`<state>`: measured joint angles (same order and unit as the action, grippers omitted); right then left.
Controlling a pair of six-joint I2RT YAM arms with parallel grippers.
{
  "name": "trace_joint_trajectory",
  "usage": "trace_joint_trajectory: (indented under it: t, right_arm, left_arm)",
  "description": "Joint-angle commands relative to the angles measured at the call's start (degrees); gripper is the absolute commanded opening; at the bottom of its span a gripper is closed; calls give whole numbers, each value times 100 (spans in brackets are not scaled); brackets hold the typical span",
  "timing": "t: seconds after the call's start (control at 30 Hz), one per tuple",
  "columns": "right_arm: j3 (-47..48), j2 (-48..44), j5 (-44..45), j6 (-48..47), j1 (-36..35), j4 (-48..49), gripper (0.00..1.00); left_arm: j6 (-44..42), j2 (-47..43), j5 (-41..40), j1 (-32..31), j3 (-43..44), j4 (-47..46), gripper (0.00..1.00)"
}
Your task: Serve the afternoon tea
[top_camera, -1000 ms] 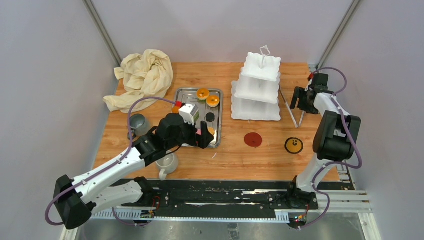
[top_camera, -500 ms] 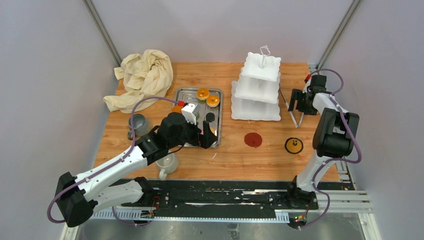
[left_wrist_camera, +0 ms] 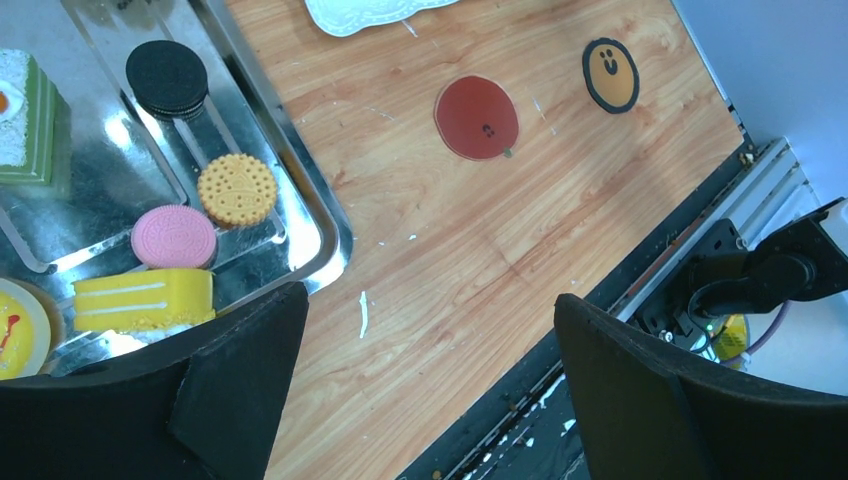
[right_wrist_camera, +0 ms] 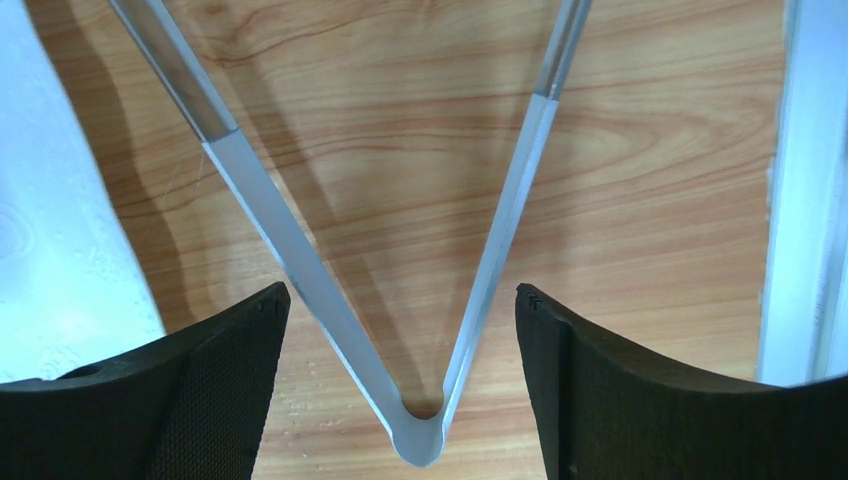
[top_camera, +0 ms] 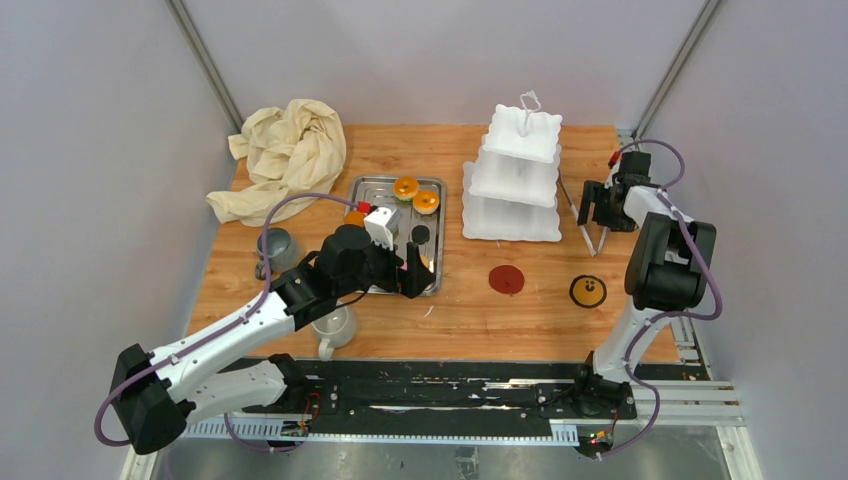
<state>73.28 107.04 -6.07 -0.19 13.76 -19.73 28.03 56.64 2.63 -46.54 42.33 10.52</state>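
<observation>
The white three-tier stand [top_camera: 513,180] stands at the back centre, its tiers bare. Small cakes lie on the steel tray [top_camera: 358,190]: a black cookie [left_wrist_camera: 167,78], an orange biscuit [left_wrist_camera: 237,189], a pink one [left_wrist_camera: 174,236], a yellow slice [left_wrist_camera: 145,298] and a green-layered cake [left_wrist_camera: 25,125]. The grey mug [top_camera: 276,247] and the off-white mug [top_camera: 333,326] stand at the left. My left gripper [top_camera: 412,272] hovers open and empty over the tray's near right corner [left_wrist_camera: 428,300]. My right gripper [top_camera: 597,212] is open, straddling the hinge end of steel tongs [right_wrist_camera: 300,250], not touching them [right_wrist_camera: 402,292].
A cream cloth [top_camera: 288,155] is heaped at the back left. A red coaster [top_camera: 506,279] and a yellow-and-black smiley coaster [top_camera: 588,291] lie on the wood in front of the stand. The tongs [top_camera: 590,225] lie between the stand and the table's right edge.
My right gripper has lowered slightly over the tongs. My left gripper has edged a little right along the tray's near edge. Nothing was grasped.
</observation>
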Motion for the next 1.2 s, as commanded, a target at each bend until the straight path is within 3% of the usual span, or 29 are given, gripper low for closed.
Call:
trace_joint_trajectory:
  t: [0.0,0.53,0.63,0.73,0.83,1.07,1.1,1.17]
  right_arm:
    - [174,347,-205,-140,63,-39,82]
    - [278,609,-159,-163,-46,143,82]
    - [271,603,-324,-225,-46,160,69]
    - [280,609,-355,-228,-48,145,42]
    - [250,592,-322,-238,-52,150,32]
    - [144,430,-100,-280,-77,125,32]
    - [155,417,-84,-280,-83,126,38]
    - [176,426,-75,-247,-77,111,62]
  left_arm:
    - [-155,12,88,14,147,-130,98]
    - [-149,-81,108,14,51,-86,98]
    - [-136,-109,76,7,27,-81,98]
    - [-123,-108,19,13,22,-15,98]
    - [-122,-139,18,7,4,-6,98]
    - [-183,-114,17,14,45,-20,98]
    - [-184,-106,18,14,50,-24,98]
    - [-182,-80,26,14,48,-41,98]
